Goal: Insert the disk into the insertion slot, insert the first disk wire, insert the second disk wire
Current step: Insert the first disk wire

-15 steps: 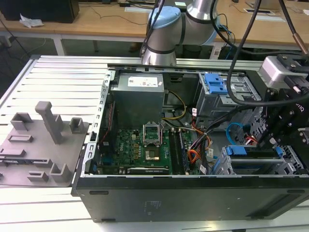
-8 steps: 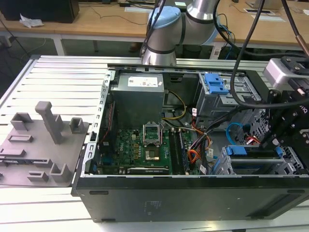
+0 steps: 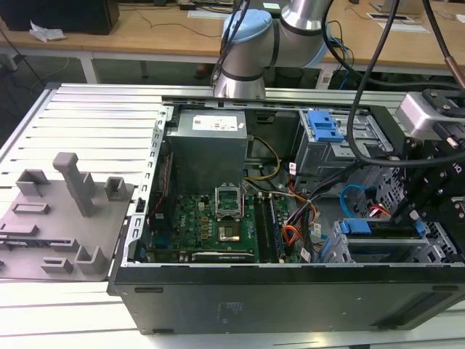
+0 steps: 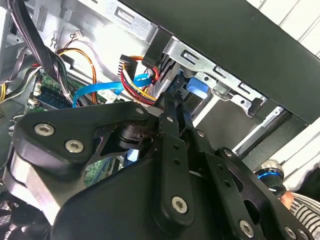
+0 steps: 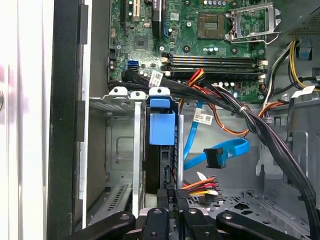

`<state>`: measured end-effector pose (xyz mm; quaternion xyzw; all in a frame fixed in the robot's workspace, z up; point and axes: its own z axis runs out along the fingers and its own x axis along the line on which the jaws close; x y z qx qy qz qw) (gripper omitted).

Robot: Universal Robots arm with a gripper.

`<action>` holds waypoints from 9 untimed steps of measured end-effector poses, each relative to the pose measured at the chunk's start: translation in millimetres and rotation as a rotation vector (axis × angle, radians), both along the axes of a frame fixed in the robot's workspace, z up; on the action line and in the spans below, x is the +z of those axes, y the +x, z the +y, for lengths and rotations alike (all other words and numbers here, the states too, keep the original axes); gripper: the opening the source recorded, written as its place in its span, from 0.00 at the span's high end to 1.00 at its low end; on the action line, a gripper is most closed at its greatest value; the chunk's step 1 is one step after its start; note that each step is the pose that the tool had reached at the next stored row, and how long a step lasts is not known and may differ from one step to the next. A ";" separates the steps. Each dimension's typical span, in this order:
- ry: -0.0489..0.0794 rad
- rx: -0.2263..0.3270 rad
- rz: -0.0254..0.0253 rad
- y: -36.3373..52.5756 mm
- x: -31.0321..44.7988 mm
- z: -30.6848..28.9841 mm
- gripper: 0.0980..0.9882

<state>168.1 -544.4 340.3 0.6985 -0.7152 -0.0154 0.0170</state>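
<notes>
Slotted aluminium bench, open PC case on top. Disk sits upright in the insertion slot. Gripper looks pinched nearly closed on the disk wire plug. Plug's rigid and the leads are floppy, so I'd hold the plug body, not the wires.

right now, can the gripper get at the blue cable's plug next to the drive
Probably yes: the blue cable's plug lies in the open beside the drive, near the gripper, nothing covering it; only the coloured wires sit nearby.
</notes>
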 end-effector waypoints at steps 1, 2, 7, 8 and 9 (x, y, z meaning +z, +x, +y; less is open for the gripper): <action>0.000 -0.017 0.0001 0.0 -0.1 0.0 0.92; 0.000 -0.035 0.0001 0.0 -0.3 0.0 0.92; 0.000 -0.035 0.0000 0.0 -3.6 -1.9 0.92; 0.000 -0.035 0.0000 0.1 -3.6 -1.9 0.92; 0.000 -0.035 0.0000 0.0 -3.8 -1.9 0.92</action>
